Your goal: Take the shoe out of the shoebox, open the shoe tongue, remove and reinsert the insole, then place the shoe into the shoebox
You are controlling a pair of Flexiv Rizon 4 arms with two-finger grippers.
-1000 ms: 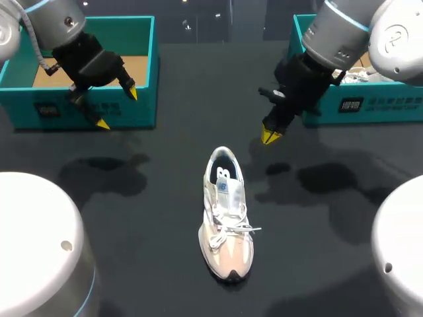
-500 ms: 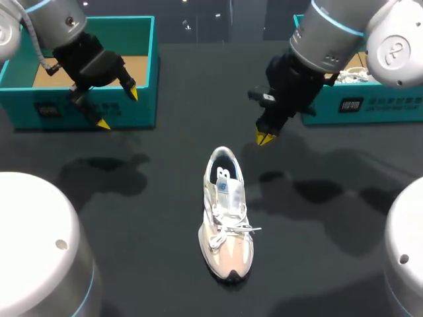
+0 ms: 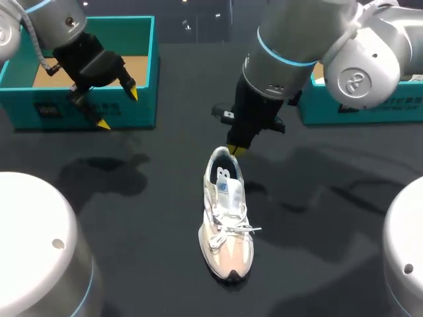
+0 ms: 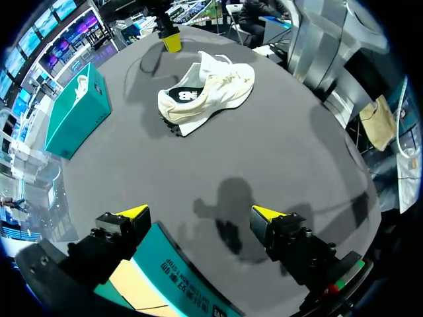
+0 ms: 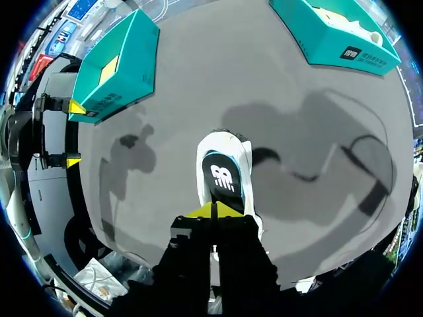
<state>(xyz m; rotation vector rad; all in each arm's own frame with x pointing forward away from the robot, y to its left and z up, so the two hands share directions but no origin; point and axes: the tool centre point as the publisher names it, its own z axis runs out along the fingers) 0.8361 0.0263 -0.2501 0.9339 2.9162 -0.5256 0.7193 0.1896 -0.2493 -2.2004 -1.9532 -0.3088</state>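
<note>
Black table (image 3: 145, 257) held shoe (image 3: 227, 221): likely light, soft upper; grasp stiffer heel collar. Right gripper (image 3: 236, 150) jaws together over heel; left gripper (image 3: 117, 107) jaws apart by shoebox (image 3: 151, 69).

Holds the left arm (image 3: 56, 26) at the far left, wrist tilted down, left gripper (image 3: 117, 107) with its 2 yellow-tipped fingers spread wide and nothing between them. Has the right arm (image 3: 291, 46) slanting in past the middle, right gripper (image 3: 234, 150) pointing down, 2 tips pressed together.
</note>
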